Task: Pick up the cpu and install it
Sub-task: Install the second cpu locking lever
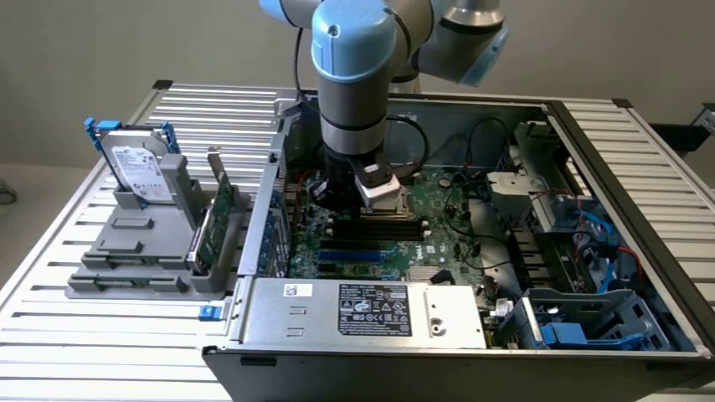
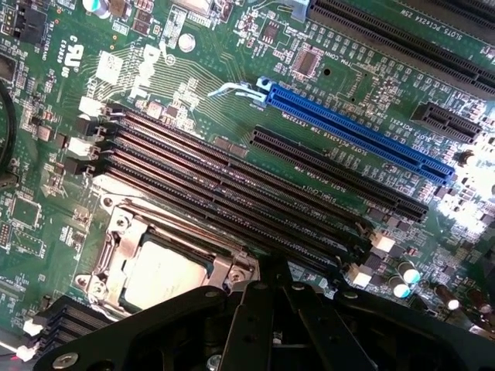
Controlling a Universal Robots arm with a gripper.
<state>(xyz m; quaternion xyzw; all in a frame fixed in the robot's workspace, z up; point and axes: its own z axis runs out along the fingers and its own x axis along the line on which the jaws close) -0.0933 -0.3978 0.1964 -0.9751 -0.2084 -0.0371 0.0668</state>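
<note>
Tool: my tool (image 2: 267,325) sat low over the motherboard, jaws drawn fully together; I saw nothing pinched between them, though its black body blocked much of my wrist view.
Cpu: the cpu (image 2: 162,274) lay flat inside the dark socket frame (image 2: 116,232), silver-grey top up, just beside the tool and partly covered by it on one edge.
Memory slots: four long black slots (image 2: 232,193) ran right alongside the socket frame, all unfilled.
Expansion slots: one blue slot (image 2: 356,131) and black ones (image 2: 332,174) lay further out; white print ran along them, but I could not read it with confidence.
Motherboard: the green motherboard (image 2: 46,232) carried a "UL"-style mark and other white lettering, too fine for me to make out.
Arm: in the exterior view the grey-and-blue arm (image 1: 355,75) reached straight down into the open computer case (image 1: 625,184), hiding the socket area.
Power supply: a silver box (image 1: 357,311) along the case's near edge bore a black label, its text unreadable.
Hard drive: a silver hard drive (image 1: 140,172) with a blue bracket stood upright in a grey holder (image 1: 134,251) at the exterior view's left, well apart from the case; its white label was illegible.
Desk: the slatted metal desk (image 1: 100,335) carried both holder and case.
</note>
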